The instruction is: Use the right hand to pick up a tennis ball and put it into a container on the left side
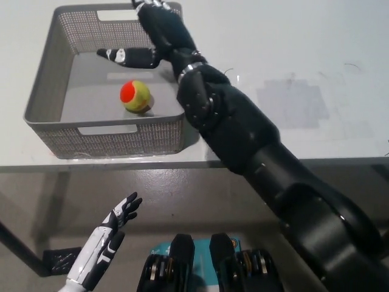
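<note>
An orange and yellow-green tennis ball point(136, 96) lies on the floor of the grey mesh basket point(48, 91) at the table's left. My black right hand point(153, 36) is raised over the basket's far right part, open, its fingers spread and holding nothing. It is apart from the ball, above and behind it. My white left hand point(109, 234) rests open below the table edge at the lower left.
The basket stands near the front edge of the white table point(292, 55). A grey patch point(293, 102) marks the tabletop to the right of my arm. My right forearm point(243, 140) crosses the basket's right rim.
</note>
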Controlling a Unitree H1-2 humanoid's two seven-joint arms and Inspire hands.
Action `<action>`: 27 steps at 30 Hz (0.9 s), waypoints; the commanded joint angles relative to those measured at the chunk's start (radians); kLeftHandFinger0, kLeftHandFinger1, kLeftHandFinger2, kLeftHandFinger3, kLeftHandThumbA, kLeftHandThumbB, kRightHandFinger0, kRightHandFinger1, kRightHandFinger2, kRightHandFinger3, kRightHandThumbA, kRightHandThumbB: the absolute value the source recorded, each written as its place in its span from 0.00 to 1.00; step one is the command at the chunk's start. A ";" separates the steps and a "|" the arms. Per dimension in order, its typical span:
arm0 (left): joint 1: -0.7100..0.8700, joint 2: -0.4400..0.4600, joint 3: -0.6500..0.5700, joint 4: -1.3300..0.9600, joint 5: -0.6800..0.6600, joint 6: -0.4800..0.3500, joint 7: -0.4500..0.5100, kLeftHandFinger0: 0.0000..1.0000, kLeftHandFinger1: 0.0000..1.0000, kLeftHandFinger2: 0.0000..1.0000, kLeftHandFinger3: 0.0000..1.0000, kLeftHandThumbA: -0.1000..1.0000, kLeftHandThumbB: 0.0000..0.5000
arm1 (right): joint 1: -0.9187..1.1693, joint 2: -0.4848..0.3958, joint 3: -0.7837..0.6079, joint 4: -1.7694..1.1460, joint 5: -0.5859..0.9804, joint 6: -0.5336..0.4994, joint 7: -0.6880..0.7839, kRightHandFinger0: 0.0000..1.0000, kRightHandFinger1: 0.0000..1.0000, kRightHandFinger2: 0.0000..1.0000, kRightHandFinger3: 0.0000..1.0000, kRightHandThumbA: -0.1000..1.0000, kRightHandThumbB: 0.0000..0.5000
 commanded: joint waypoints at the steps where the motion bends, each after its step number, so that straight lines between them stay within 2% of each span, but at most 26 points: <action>1: 0.010 0.029 -0.003 -0.033 -0.012 0.002 -0.024 1.00 1.00 1.00 1.00 1.00 0.64 | 0.121 -0.135 -0.138 -0.585 0.097 0.023 0.061 1.00 1.00 1.00 1.00 0.96 0.88; 4: 0.009 0.025 -0.001 -0.026 -0.003 -0.014 -0.017 1.00 1.00 1.00 1.00 1.00 0.59 | 0.241 -0.189 -0.189 -0.877 0.110 0.108 0.112 1.00 1.00 1.00 1.00 0.99 0.90; 6: 0.005 0.033 0.003 -0.020 -0.006 -0.020 -0.019 1.00 1.00 1.00 1.00 1.00 0.58 | 0.324 -0.223 -0.217 -1.029 0.115 0.117 0.121 1.00 1.00 1.00 1.00 0.98 0.83; 8: 0.005 0.037 0.005 -0.017 -0.006 -0.025 -0.020 1.00 1.00 1.00 1.00 1.00 0.58 | 0.430 -0.246 -0.255 -1.167 0.148 0.122 0.122 1.00 1.00 1.00 1.00 0.97 0.84; 10: 0.010 0.042 0.004 -0.020 -0.009 -0.020 -0.025 1.00 1.00 1.00 1.00 1.00 0.57 | 0.539 -0.255 -0.271 -1.263 0.193 0.084 0.109 1.00 1.00 1.00 1.00 0.95 0.81; 11: 0.009 0.043 0.003 -0.019 -0.004 -0.012 -0.025 1.00 1.00 1.00 1.00 1.00 0.60 | 0.613 -0.261 -0.273 -1.323 0.265 0.049 0.105 1.00 1.00 1.00 1.00 0.91 0.77; 14: 0.007 0.045 0.000 -0.016 0.002 -0.006 -0.027 1.00 1.00 1.00 1.00 1.00 0.61 | 0.741 -0.267 -0.261 -1.389 0.298 -0.019 0.078 1.00 1.00 1.00 1.00 0.92 0.78; 16: 0.005 0.041 -0.001 -0.012 0.003 -0.004 -0.027 1.00 1.00 1.00 1.00 1.00 0.61 | 0.843 -0.276 -0.244 -1.400 0.308 -0.101 0.053 1.00 1.00 1.00 1.00 0.87 0.82; 17: 0.005 0.040 -0.001 -0.012 0.005 -0.003 -0.025 1.00 1.00 1.00 1.00 1.00 0.62 | 0.879 -0.278 -0.236 -1.392 0.302 -0.136 0.041 1.00 1.00 1.00 1.00 0.88 0.83; 20: 0.000 0.043 0.004 -0.002 0.005 -0.017 -0.023 1.00 1.00 1.00 1.00 1.00 0.60 | 1.005 -0.281 -0.216 -1.330 0.273 -0.266 -0.008 1.00 1.00 1.00 1.00 0.91 0.78; 21: -0.004 0.042 0.004 0.001 0.004 -0.018 -0.022 1.00 1.00 1.00 1.00 1.00 0.60 | 1.006 -0.283 -0.217 -1.323 0.273 -0.272 -0.008 1.00 1.00 1.00 1.00 0.91 0.77; 23: -0.005 0.039 0.006 0.002 0.006 -0.022 -0.019 1.00 1.00 1.00 1.00 1.00 0.59 | 1.065 -0.285 -0.220 -1.262 0.251 -0.321 -0.029 1.00 1.00 1.00 1.00 0.99 0.75; 25: -0.008 0.035 0.009 0.009 0.011 -0.032 -0.013 1.00 1.00 1.00 1.00 1.00 0.59 | 1.103 -0.279 -0.223 -1.200 0.250 -0.361 -0.039 1.00 1.00 1.00 1.00 1.00 0.73; 27: -0.007 0.031 0.012 0.009 0.011 -0.026 -0.009 1.00 1.00 1.00 1.00 1.00 0.63 | 1.138 -0.294 -0.209 -1.144 0.253 -0.371 -0.045 1.00 1.00 1.00 1.00 1.00 0.68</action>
